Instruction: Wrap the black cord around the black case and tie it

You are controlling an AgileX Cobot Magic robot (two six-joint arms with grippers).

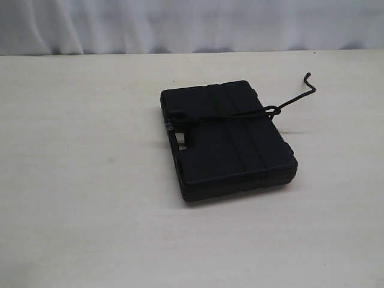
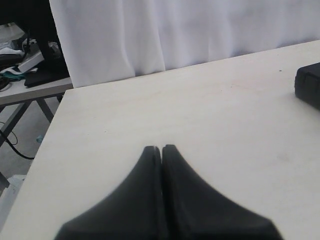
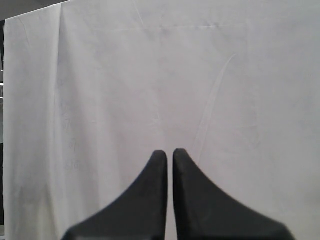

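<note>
The black case [image 1: 231, 147] lies flat on the pale table, its handle slot facing left in the exterior view. The black cord [image 1: 240, 116] runs across the top of the case to a knot [image 1: 273, 110] at its right edge. From there a loose tail [image 1: 303, 93] trails up and to the right over the table. Neither gripper appears in the exterior view. My left gripper [image 2: 161, 148] is shut on nothing above bare table, well away from a corner of the case [image 2: 308, 86]. My right gripper [image 3: 169, 152] faces the white curtain, its jaws nearly touching with nothing between them.
A white curtain [image 1: 180, 24] hangs behind the table [image 1: 90, 198]. In the left wrist view the table's edge [image 2: 47, 135] drops to the floor, and beyond it stands a cluttered side table [image 2: 30, 75].
</note>
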